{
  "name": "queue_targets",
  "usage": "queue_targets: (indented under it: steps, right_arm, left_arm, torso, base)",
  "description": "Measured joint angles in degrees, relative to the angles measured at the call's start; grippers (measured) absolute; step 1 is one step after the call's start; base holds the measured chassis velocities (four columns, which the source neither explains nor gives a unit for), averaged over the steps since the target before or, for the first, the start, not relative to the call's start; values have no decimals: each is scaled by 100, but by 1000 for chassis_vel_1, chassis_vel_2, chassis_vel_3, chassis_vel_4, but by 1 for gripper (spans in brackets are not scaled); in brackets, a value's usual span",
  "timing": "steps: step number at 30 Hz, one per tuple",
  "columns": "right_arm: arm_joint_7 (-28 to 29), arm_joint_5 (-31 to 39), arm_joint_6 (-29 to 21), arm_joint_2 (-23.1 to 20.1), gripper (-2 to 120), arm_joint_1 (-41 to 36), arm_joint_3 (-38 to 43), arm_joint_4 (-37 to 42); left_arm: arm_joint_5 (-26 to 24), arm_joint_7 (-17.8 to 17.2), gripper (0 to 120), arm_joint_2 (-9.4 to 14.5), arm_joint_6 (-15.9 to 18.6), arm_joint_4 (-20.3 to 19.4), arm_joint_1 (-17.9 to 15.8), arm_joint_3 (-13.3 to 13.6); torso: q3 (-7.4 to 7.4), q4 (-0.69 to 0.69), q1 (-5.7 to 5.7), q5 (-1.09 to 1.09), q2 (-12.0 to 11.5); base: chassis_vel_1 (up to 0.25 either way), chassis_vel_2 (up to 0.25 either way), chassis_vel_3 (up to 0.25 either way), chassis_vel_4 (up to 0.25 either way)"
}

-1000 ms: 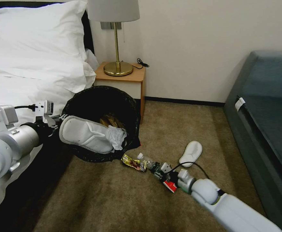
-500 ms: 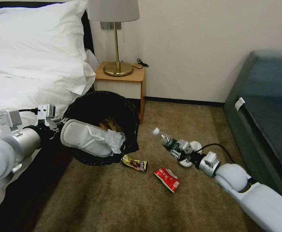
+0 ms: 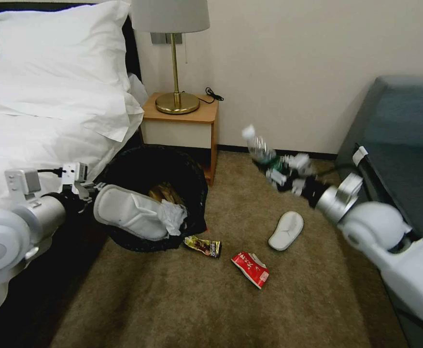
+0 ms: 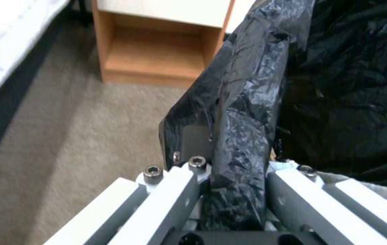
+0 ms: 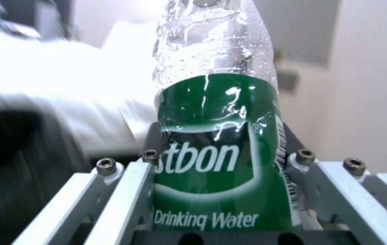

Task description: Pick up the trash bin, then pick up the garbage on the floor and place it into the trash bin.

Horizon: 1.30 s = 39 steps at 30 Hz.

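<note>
Gripper on the right (image 3: pixel 283 175), seen from the head camera, is clenched on a clear plastic bottle (image 3: pixel 262 151) with a green label, held in the air above the floor (image 3: pixel 182 299), cap end tilted up toward the wall. Gripper on the left (image 3: pixel 91 189) clamps the left rim of the trash bin (image 3: pixel 144 166), a round bucket lined with a crinkly glossy black bag and tipped toward the camera beside the bed (image 3: pixel 33 121). A white slipper (image 3: pixel 127 212), a crumpled tissue (image 3: pixel 174 216) and something tan sit in its mouth. On the beige short-pile carpet lie a gold wrapper (image 3: pixel 202 245), a crushed red pack (image 3: pixel 250 268) and a second white slipper (image 3: pixel 286 230).

From the left wrist, the fingers (image 4: pixel 189 190) pinch a fold of black bag (image 4: pixel 243 136) over the rim; a wooden nightstand (image 4: pixel 157 58) stands beyond.

From the right wrist, the bottle (image 5: pixel 216 146) fills the gap between the fingers (image 5: pixel 125 190); its upper part is wrinkled and wet-looking, and the blurred background is probably bedding.
</note>
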Motion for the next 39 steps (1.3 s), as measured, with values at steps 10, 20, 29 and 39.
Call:
queue_targets:
  steps: [10,20,29,39]
  right_arm:
    - [141,752,-364,605,31,637,-528,364]
    - [206,764,-440,644,31,185,-833,859]
    - [253,704,-476,647,31,-91,-1583,1215]
    - [327,472,-474,751,31,-109,-2070,1209]
  left_arm:
    - [-555,-396,2,-12,-1,22,-310,803]
    - [-851,-847,2,6,-1,-34,-396,1121]
    - [-2231,-2473,2,-87,-3,-219,-612,1299]
    - [-2567,-2740,2,-84,-3,-314,-573,1168]
  torso:
    - [0,-2,0,2,0]
    - [0,-1,0,2,0]
    - [0,-2,0,2,0]
    - [0,-1,0,1,0]
  base:
    - [0,0,0,0]
    - [0,0,0,0]
    - [0,0,0,0]
    - [0,0,0,0]
